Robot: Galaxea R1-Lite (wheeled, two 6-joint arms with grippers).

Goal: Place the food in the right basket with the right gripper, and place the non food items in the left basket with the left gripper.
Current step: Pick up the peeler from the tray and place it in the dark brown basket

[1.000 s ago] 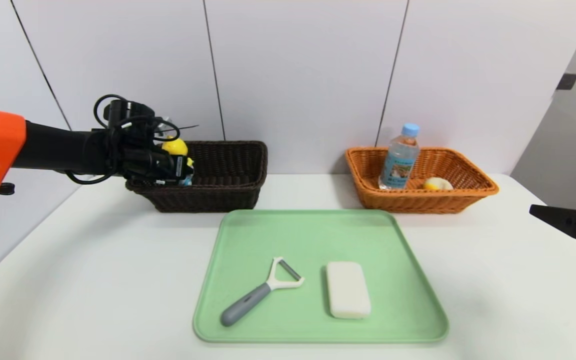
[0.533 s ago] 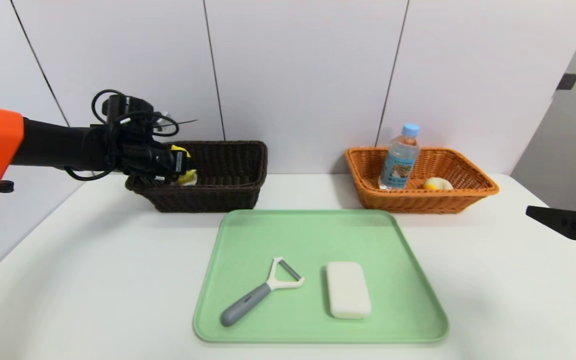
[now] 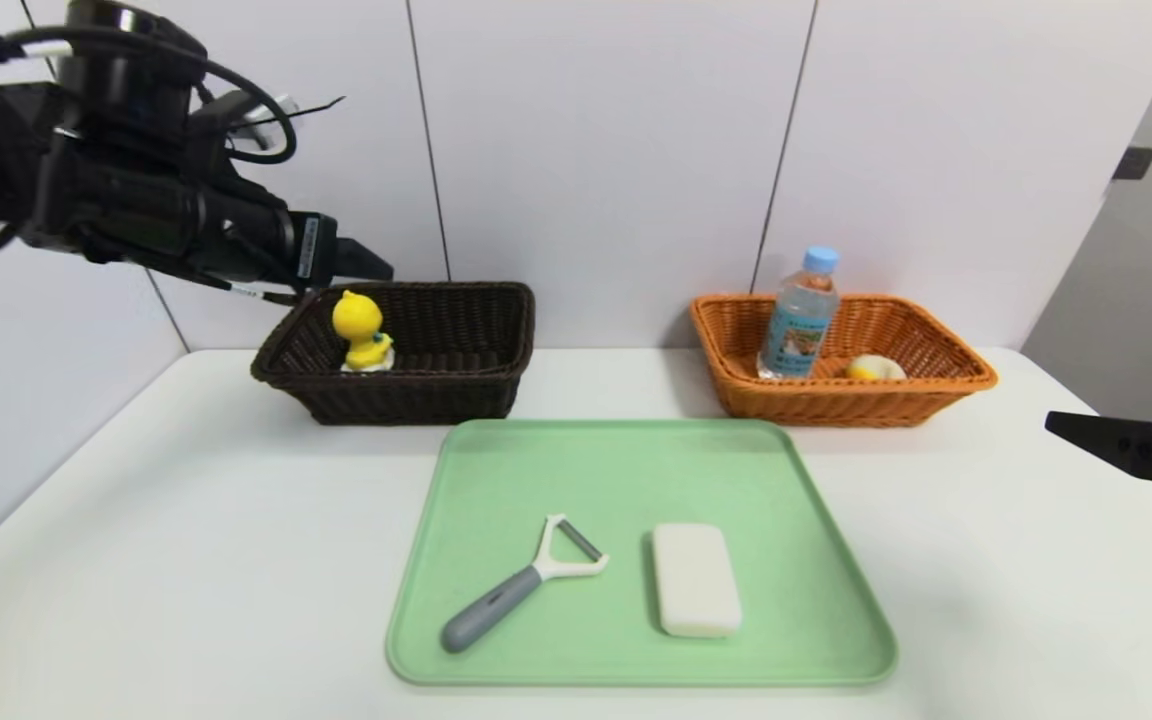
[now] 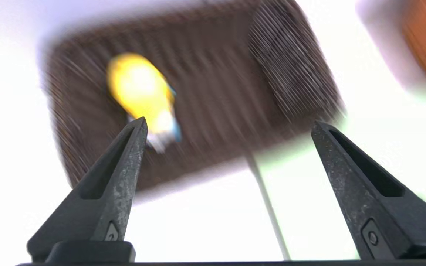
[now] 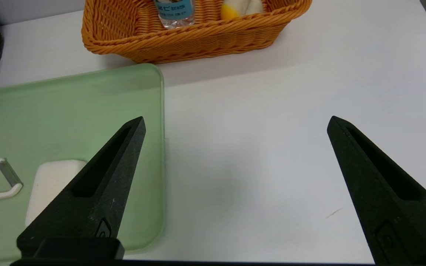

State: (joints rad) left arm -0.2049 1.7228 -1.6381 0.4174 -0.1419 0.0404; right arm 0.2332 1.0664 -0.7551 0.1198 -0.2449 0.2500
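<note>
So the duck sits upright in the dark basket, and the left gripper hangs just above it, fingers wide and empty. The peeler and white bar wait on the green tray in front of that basket. The right gripper idles far right, spread wide with nothing in it, since the bottle and bun are already in the orange basket.

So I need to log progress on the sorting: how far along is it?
Done: water bottle and bun sit in the orange basket; the duck toy stands in the dark basket. In hand: nothing; left end effector open above it, right end effector open, parked. Left: peeler and white bar on the green tray.
</note>
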